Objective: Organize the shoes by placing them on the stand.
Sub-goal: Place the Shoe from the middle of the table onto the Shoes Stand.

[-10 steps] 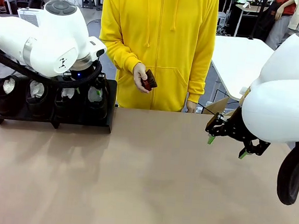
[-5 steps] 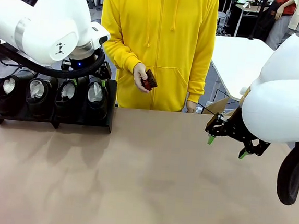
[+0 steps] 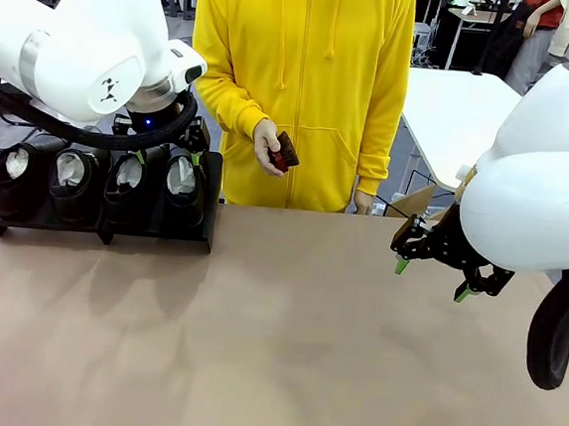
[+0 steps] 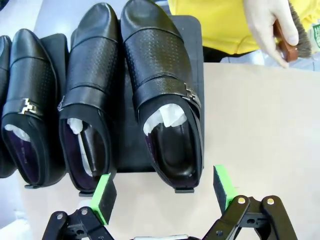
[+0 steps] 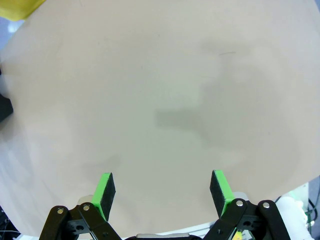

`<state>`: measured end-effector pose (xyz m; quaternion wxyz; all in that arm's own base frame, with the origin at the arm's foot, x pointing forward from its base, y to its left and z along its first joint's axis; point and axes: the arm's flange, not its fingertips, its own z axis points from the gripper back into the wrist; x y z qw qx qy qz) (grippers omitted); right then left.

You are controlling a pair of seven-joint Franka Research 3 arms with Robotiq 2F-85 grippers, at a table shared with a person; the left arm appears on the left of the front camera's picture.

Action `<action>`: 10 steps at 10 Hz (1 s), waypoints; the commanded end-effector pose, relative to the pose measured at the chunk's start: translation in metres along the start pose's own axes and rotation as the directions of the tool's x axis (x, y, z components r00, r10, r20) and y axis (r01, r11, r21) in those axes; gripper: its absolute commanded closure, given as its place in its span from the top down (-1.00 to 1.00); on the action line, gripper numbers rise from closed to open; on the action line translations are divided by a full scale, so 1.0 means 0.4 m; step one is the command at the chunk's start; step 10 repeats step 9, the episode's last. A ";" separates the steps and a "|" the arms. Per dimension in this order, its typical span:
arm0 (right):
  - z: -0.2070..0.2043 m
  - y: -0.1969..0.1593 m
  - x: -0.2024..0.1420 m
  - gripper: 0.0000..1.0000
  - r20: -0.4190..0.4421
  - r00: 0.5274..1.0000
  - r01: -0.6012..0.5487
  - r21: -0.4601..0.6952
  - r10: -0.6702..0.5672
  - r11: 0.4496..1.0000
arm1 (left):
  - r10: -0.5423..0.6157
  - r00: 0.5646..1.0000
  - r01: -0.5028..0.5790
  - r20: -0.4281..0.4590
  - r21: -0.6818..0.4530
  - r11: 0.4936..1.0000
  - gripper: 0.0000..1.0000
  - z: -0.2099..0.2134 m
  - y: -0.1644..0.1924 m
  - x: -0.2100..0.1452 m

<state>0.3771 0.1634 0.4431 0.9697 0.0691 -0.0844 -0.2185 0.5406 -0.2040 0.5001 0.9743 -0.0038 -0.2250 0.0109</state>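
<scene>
Green-padded fingers of the left gripper point(image 4: 162, 192) stand wide apart and empty, just off the heel of the end shoe point(image 4: 162, 95), which sits with three more shoes point(image 3: 93, 181) in a row on the black stand point(image 3: 104, 222). The right gripper point(image 5: 162, 192), fingers likewise apart, hangs over bare brown table point(image 5: 160, 90). From the front, a person's hand point(image 3: 269, 144) grips a shoe brush point(image 3: 286, 152) beyond the table; the left wrist view shows the shoes' buckles.
</scene>
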 end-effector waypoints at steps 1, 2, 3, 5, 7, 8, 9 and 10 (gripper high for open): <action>0.002 0.004 0.009 1.00 -0.006 1.000 -0.009 0.029 0.009 1.000 | -0.010 1.000 0.010 0.017 0.008 1.000 1.00 0.004 -0.004 0.013; 0.002 0.004 0.009 1.00 -0.006 1.000 -0.009 0.029 0.009 1.000 | -0.010 1.000 0.010 0.017 0.008 1.000 1.00 0.004 -0.004 0.013; 0.002 0.004 0.009 1.00 -0.006 1.000 -0.009 0.029 0.009 1.000 | -0.010 1.000 0.010 0.017 0.008 1.000 1.00 0.004 -0.004 0.013; 0.002 0.004 0.009 1.00 -0.006 1.000 -0.009 0.029 0.009 1.000 | -0.010 1.000 0.010 0.017 0.008 1.000 1.00 0.004 -0.004 0.013; 0.002 0.004 0.009 1.00 -0.006 1.000 -0.009 0.029 0.009 1.000 | -0.010 1.000 0.010 0.017 0.008 1.000 1.00 0.004 -0.004 0.013; 0.002 0.004 0.009 1.00 -0.006 1.000 -0.009 0.029 0.009 1.000 | -0.010 1.000 0.010 0.017 0.008 1.000 1.00 0.004 -0.004 0.013; 0.002 0.004 0.009 1.00 -0.006 1.000 -0.009 0.029 0.009 1.000 | -0.010 1.000 0.010 0.017 0.008 1.000 1.00 0.004 -0.004 0.013; 0.002 0.004 0.009 1.00 -0.006 1.000 -0.009 0.029 0.009 1.000 | -0.010 1.000 0.010 0.017 0.008 1.000 1.00 0.004 -0.004 0.013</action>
